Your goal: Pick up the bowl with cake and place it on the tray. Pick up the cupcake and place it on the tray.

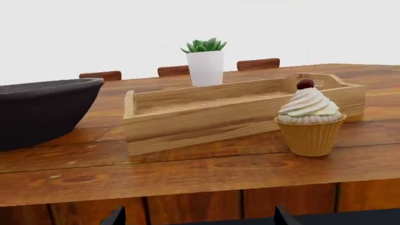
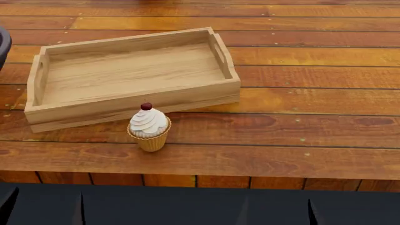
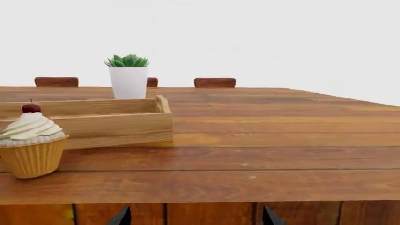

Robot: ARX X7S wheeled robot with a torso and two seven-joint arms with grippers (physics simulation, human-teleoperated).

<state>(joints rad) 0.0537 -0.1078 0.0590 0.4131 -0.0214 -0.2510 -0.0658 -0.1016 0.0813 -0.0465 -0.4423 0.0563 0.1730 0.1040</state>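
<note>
1. Tray (image 2: 125, 77) sits empty on the surface (image 2: 300, 126), left of centre, long side facing the near edge. Nothing placed yet.
2. Cupcake (image 2: 149, 129) stands upright just in front of the tray's near wall, close to it but whether touching I can't tell. Short lift over the wall should do it.
3. Bowl (image 1: 40, 112) is left of the tray, mostly out of the head view. Cake not visible; the rim hides the inside.
4. Left claw (image 1: 196, 220): only two dark tips show below the surface's near edge, apart, holding nothing. Looks spread.
5. Right claw (image 3: 194, 218): same, tips apart, empty, low and short of the edge.
6. Potted plant (image 1: 205, 63) stands beyond the tray's far side, clear of the work.
</note>
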